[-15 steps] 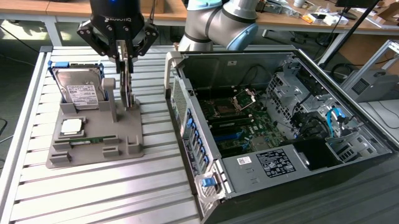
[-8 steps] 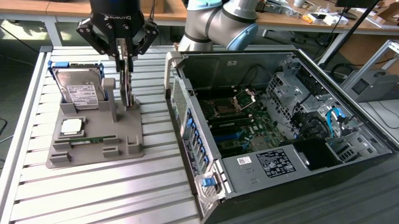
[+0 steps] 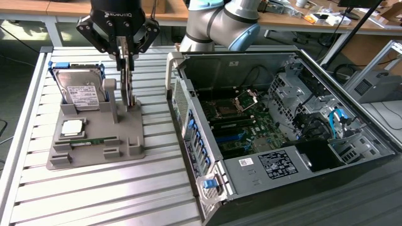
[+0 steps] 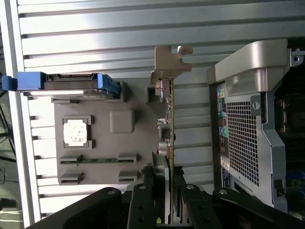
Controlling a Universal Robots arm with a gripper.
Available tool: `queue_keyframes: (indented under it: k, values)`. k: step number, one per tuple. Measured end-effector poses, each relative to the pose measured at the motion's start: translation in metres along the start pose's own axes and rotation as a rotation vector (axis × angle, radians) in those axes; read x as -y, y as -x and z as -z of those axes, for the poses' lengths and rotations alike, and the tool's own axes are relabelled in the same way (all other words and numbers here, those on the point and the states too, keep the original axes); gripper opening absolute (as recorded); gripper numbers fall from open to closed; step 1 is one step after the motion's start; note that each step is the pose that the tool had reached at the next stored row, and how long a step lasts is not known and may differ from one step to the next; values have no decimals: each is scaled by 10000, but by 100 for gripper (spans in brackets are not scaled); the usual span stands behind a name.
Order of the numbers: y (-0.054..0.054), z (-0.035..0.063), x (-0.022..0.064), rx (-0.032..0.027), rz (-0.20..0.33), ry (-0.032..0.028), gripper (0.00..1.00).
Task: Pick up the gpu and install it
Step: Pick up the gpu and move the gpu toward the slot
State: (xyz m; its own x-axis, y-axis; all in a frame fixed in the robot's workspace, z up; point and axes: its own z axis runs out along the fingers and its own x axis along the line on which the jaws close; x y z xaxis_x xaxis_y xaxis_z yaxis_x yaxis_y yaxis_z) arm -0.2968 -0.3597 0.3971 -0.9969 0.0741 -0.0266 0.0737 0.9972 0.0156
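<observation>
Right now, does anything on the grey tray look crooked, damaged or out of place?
Nothing stands out: the thin dark circuit card stands upright in the grey plastic tray, and the silver hard drive sits in its slot.

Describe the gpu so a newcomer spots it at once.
On the slatted table beside the open computer case sits a grey tray. The gpu stands on edge in it, beneath the hand, far thinner than the labelled hard drive.

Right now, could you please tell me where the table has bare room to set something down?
Bare slatted table on the exterior camera's side of the gray holder; a narrow strip between holder and computer case. Crowded: the holder itself, where the gripper stands at the gpu.
</observation>
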Motion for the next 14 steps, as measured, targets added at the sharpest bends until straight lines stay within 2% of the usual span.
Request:
queue_keyframes:
  k: [14]
  values:
    - [2,62,-1,1,0,1,27]
